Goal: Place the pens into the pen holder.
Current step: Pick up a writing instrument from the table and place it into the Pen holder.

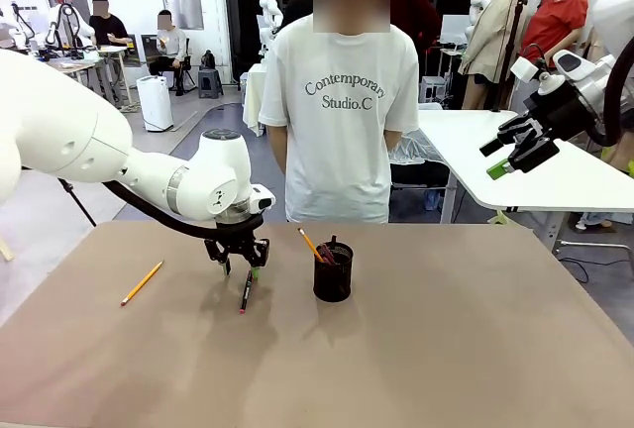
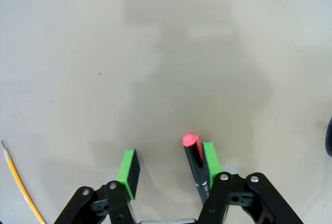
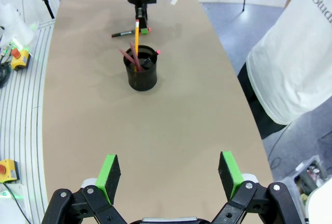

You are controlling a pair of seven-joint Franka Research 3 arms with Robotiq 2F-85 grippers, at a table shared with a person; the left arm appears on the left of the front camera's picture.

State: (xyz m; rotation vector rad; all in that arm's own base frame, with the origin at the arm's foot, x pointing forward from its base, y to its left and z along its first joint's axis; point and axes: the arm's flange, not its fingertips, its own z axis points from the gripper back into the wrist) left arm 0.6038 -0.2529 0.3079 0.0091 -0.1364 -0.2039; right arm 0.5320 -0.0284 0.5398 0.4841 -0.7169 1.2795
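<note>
Left pincer (image 2: 169,154) astride black pen (image 2: 194,163)

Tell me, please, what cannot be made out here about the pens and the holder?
- Black pen: left wrist view, rear end hidden behind a finger of the left gripper.
- Yellow pencil: same view, cut off by the bottom edge.
- Pen holder: front view, contents too small to count.

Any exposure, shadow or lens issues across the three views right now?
Front view: even light, soft shadows under the left gripper and pen holder. Left wrist view: table washed out pale, broad faint shadow across it, black pen sharp. Right wrist view: wide-angle bowing of the table edges, pen holder crisp.
</note>
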